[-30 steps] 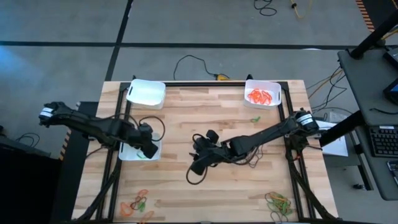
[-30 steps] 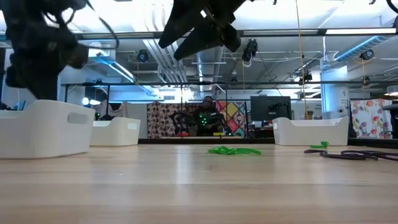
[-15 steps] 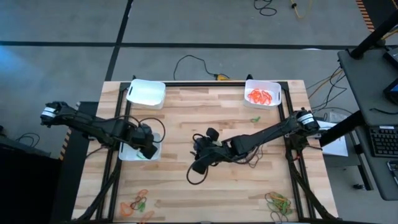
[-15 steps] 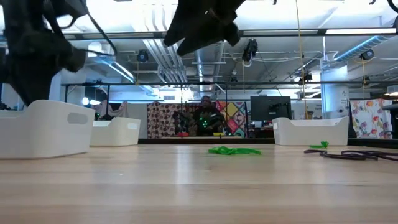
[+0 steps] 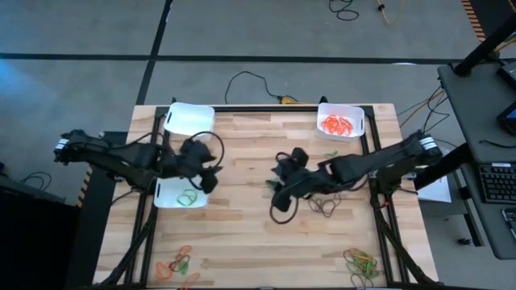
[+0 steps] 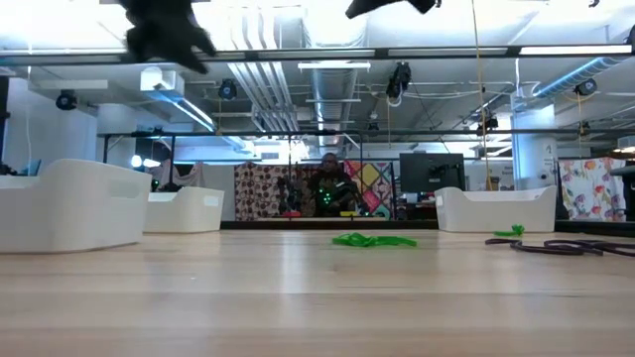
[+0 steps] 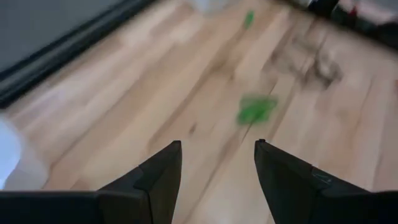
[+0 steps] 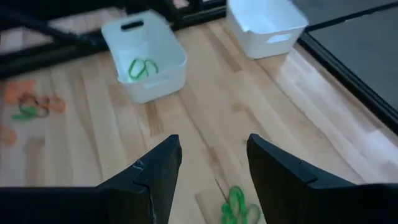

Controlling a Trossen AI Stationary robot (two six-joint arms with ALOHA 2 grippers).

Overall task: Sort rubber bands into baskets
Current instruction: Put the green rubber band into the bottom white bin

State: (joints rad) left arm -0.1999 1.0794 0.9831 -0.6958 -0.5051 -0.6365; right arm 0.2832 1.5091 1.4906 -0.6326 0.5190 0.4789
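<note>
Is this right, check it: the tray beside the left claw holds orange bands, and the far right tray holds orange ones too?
Not quite. The tray beside the left claw holds green bands, not orange; the high view and the right wrist view show them. The far right tray does hold orange bands.

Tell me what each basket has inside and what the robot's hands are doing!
Left hand: open, holding nothing, above the table.
Right hand: open, holding nothing, above a loose green band.
Near-left basket: holds green bands.
Far-left basket: looks empty.
Far-right basket: holds orange bands.
Two mixed piles: unsorted at the near edge.
</note>
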